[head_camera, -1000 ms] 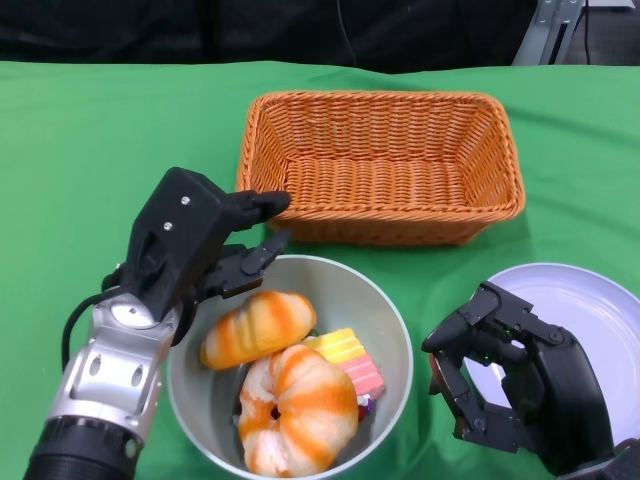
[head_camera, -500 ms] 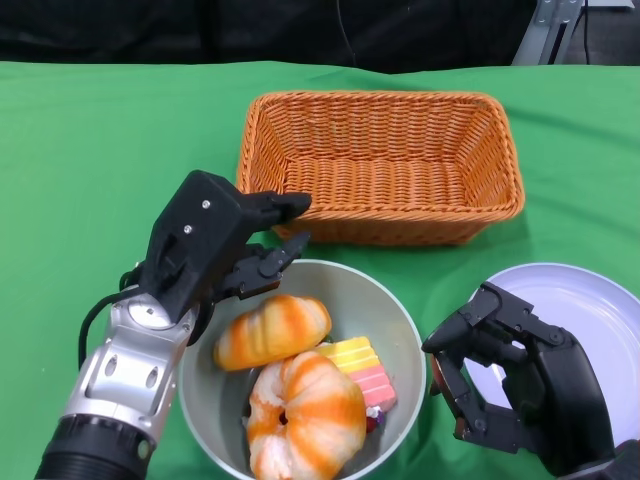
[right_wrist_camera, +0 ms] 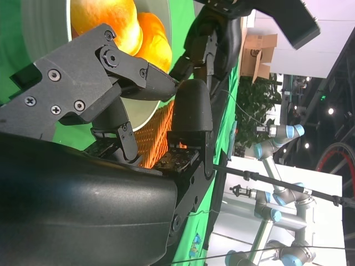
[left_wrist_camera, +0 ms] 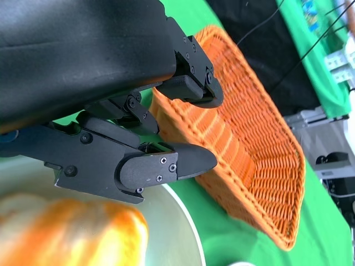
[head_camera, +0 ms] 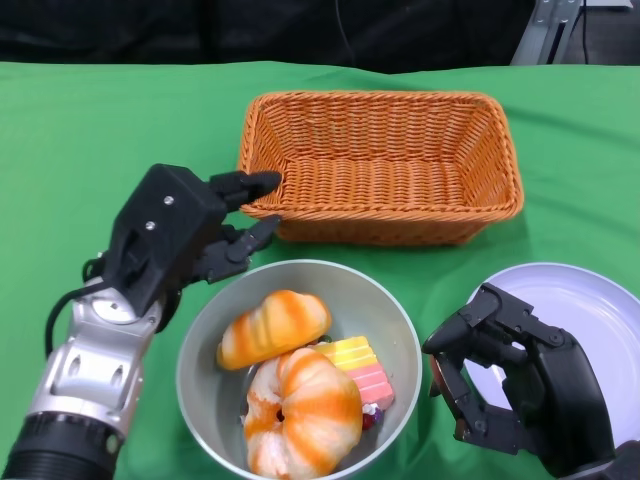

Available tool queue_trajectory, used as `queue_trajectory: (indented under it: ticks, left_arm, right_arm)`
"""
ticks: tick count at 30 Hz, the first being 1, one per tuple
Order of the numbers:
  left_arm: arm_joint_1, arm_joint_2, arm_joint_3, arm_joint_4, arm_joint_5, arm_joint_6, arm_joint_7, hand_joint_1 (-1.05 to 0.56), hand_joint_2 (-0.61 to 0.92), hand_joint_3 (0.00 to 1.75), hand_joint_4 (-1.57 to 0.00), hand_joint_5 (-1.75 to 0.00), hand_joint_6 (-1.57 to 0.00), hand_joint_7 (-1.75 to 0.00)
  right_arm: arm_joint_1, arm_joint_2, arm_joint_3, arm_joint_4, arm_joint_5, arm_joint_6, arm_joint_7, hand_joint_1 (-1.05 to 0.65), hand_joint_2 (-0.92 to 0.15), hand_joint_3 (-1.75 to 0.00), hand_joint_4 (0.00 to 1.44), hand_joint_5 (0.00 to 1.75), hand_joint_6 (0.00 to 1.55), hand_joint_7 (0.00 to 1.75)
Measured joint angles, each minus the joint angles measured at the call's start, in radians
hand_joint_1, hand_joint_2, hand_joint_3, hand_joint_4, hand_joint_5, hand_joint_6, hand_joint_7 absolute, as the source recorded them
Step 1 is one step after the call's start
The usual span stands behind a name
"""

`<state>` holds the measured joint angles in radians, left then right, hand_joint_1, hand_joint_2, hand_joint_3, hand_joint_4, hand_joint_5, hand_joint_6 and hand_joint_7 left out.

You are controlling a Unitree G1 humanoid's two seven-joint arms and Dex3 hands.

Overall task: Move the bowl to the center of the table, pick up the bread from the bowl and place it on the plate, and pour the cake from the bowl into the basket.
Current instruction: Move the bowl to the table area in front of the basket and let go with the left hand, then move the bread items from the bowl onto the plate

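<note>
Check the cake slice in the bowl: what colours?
Cake slice: yellow and pink stripes; clearest in the head view.

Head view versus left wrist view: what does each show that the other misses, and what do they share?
Only the head view shows the plate, the right hand beside it, the pink and yellow cake and the ring-shaped bread. Only the left wrist view shows the left hand's fingertips up close, just off the basket's rim with nothing between them. Both show the left hand, the basket, the bowl and the long bread.
</note>
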<state>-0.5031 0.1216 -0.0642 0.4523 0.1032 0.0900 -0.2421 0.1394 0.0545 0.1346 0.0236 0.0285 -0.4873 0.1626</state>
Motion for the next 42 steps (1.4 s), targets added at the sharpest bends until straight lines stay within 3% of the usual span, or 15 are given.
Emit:
queue_trajectory:
  ticks: [7,15,28,39,41,42]
  left_arm:
    - [0.007,0.027,0.025,-0.056,-0.025,-0.013,0.0,-0.58,0.92,0.5,-0.72,-0.04,-0.47,-0.01]
    - [0.057,0.065,0.055,-0.117,-0.082,-0.057,-0.038,-0.46,0.92,0.37,-0.77,-0.05,-0.55,-0.04]
    - [0.177,0.098,0.146,-0.04,-0.208,-0.385,-0.155,-0.33,0.92,0.18,-0.9,-0.13,-0.74,-0.09]
    - [0.218,0.061,0.226,0.122,-0.249,-0.691,-0.136,-0.14,0.92,0.14,-1.04,-0.26,-0.97,-0.16]
    - [0.217,0.05,0.235,0.155,-0.266,-0.729,-0.135,-0.09,0.92,0.22,-0.88,-0.68,-1.01,-0.2]
    - [0.217,0.043,0.24,0.169,-0.273,-0.746,-0.135,-0.08,0.92,0.23,-0.84,-0.78,-1.01,-0.2]
  right_arm:
    - [0.001,0.004,0.001,0.0,0.001,0.001,0.0,-0.15,-0.53,-0.99,0.68,1.64,0.62,1.33]
    - [0.005,0.004,0.002,-0.002,0.001,0.002,0.0,-0.15,-0.54,-0.97,0.67,1.65,0.62,1.33]
    - [0.005,-0.003,-0.002,-0.003,0.005,0.004,0.012,-0.17,-0.54,-0.97,0.67,1.64,0.62,1.34]
    - [0.007,-0.003,-0.002,-0.003,0.007,0.004,0.015,-0.14,-0.53,-0.97,0.68,1.63,0.63,1.32]
    - [0.008,-0.003,-0.003,-0.002,0.009,0.004,0.016,-0.14,-0.53,-0.98,0.67,1.64,0.63,1.32]
    - [0.008,-0.003,-0.003,-0.003,0.012,0.004,0.017,-0.14,-0.53,-0.98,0.67,1.64,0.63,1.31]
